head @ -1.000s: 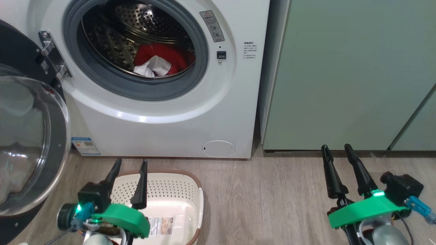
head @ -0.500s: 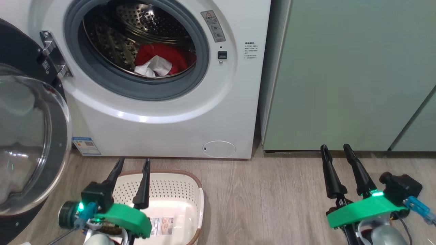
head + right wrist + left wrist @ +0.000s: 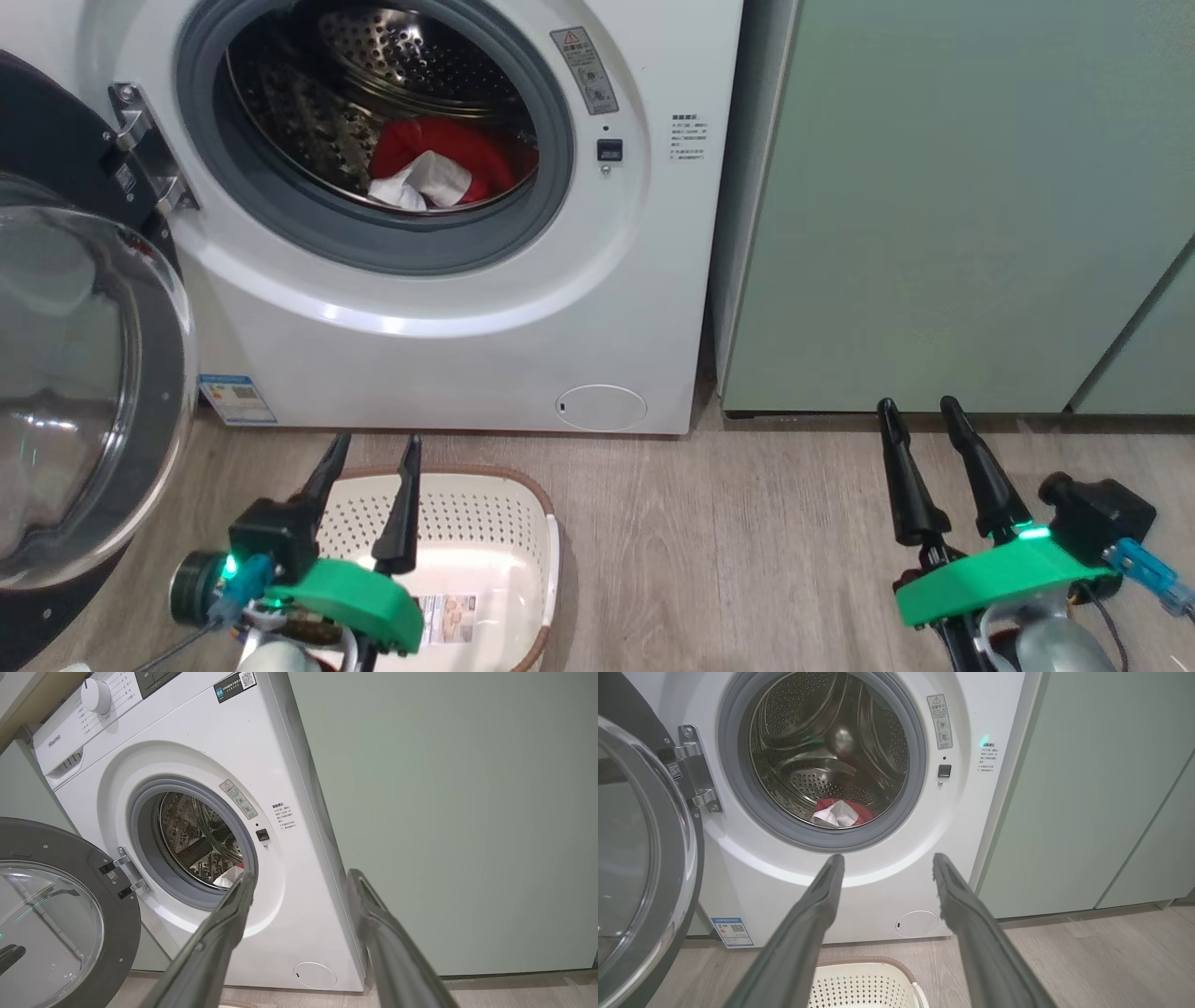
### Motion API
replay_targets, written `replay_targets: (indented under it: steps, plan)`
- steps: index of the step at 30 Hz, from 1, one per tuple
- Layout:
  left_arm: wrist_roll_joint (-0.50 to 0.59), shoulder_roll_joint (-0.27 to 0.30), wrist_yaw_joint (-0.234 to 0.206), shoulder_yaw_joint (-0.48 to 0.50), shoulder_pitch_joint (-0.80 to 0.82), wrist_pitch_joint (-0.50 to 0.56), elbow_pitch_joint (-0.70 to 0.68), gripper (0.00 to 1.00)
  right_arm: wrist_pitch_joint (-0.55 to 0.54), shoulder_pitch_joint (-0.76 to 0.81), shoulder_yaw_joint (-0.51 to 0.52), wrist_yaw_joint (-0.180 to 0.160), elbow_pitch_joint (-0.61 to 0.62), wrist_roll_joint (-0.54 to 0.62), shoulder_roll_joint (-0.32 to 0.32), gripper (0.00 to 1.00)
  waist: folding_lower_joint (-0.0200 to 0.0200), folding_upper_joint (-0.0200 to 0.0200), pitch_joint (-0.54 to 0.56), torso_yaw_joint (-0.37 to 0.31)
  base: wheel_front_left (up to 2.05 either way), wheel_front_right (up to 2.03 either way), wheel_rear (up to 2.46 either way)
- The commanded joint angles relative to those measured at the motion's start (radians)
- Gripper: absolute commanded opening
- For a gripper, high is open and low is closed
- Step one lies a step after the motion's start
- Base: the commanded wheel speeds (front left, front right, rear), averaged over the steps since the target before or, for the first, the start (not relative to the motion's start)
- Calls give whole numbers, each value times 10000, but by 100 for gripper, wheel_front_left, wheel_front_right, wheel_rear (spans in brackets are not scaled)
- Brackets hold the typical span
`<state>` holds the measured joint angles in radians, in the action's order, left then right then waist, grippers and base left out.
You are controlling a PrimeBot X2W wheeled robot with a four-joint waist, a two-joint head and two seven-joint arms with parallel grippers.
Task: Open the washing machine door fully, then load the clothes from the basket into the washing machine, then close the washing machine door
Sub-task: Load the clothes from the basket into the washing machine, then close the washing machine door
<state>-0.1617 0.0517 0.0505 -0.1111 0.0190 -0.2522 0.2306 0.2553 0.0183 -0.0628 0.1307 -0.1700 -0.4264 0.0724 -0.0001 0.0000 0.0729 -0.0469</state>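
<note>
The clothes (image 3: 431, 170), red with a crumpled white part on top, lie at the bottom of the steel drum (image 3: 373, 65), inside the grey gasket (image 3: 551, 187) of the washer (image 3: 448, 345). The door (image 3: 93, 392) stands swung wide on its hinge (image 3: 145, 149) at the washer's left, glass bowl facing out. Low on the washer front are a blue label (image 3: 229, 397) and a round flap (image 3: 600, 408). The basket (image 3: 537, 523) sits on the wood-look floor (image 3: 728, 541) just before the washer, the sticker (image 3: 448, 616) on its bottom in plain sight. The left gripper (image 3: 376, 439) hangs over the basket's left part, its fingers spread and holding nothing, pointing at the washer. The right gripper (image 3: 919, 403) is well apart to the right, above the floor before the green cabinets (image 3: 934, 205), its fingers likewise parted and empty. In the right wrist view the washer's control panel and dial show at the top.
</note>
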Motion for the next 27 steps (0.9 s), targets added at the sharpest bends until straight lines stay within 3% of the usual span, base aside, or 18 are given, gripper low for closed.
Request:
replay_targets:
  steps: [1,12,27]
  plan:
    - [-66,-13,-20,221,365,-95,-337,100,65,-282,-235,0,286,28,83,100,1,0,16,12,0,0,0]
    - [-118,-14,-111,222,411,-95,-116,100,65,-246,-286,0,257,-8,88,100,1,0,75,61,-67,67,0]
    - [-45,-14,-175,281,431,-95,-168,100,65,-238,-274,0,237,-18,85,100,1,0,7,141,-201,201,0]
